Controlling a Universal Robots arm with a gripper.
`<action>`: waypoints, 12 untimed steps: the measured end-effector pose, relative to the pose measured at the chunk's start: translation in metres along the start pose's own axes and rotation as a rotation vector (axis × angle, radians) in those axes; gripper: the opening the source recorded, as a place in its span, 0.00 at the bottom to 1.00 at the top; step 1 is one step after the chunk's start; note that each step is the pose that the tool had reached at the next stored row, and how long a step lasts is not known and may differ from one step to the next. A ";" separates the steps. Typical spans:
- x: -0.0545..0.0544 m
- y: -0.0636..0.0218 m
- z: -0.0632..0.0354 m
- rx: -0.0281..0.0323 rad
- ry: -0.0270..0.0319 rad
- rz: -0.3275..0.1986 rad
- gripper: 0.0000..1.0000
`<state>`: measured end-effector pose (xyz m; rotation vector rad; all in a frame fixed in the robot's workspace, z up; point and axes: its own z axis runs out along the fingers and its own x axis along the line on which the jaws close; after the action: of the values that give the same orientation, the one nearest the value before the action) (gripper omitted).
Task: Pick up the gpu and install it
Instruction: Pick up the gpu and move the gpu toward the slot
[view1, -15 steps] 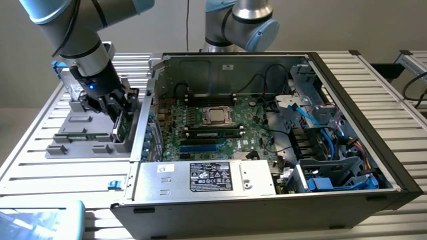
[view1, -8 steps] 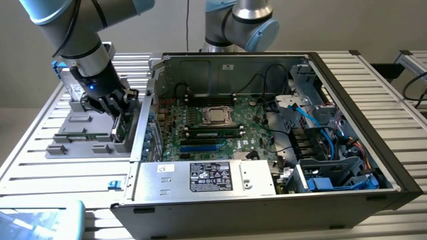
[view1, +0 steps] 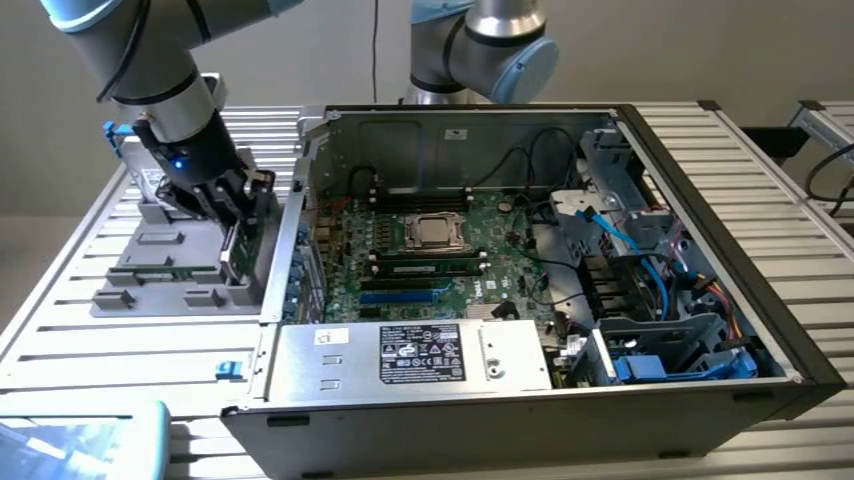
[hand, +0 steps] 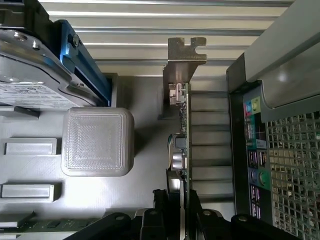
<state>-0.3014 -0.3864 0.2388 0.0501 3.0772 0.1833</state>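
Observation:
The gpu (view1: 236, 248) is a thin green card standing on edge in the grey holder (view1: 147, 262), just outside the computer case's wall on the exterior view's left. In the wrist view the gpu (hand: 183, 131) is edge-on, with its silver bracket at the far end. My gripper (view1: 230, 212) comes down on it from above. Its black fingers (hand: 160, 212) sit on either side of the card's near end, shut on it. The card's lower edge is still down in the holder.
The open computer case (view1: 694, 230) holds the motherboard (view1: 427, 262), cables and a labelled power supply (view1: 420, 355). A silver drive with blue rails (hand: 35, 75) and a grey square block (hand: 97, 141) stand on the holder. The case's rear port panel (hand: 257, 150) lies close beside the card.

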 end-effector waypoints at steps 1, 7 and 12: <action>0.000 0.0005 -0.0045 0.0001 0.0000 0.000 0.28; -0.002 0.0034 -0.0318 0.0001 0.0001 0.000 0.28; -0.003 0.0060 -0.0542 0.0002 0.0002 0.000 0.28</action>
<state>-0.3014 -0.3869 0.2934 0.0501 3.0774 0.1830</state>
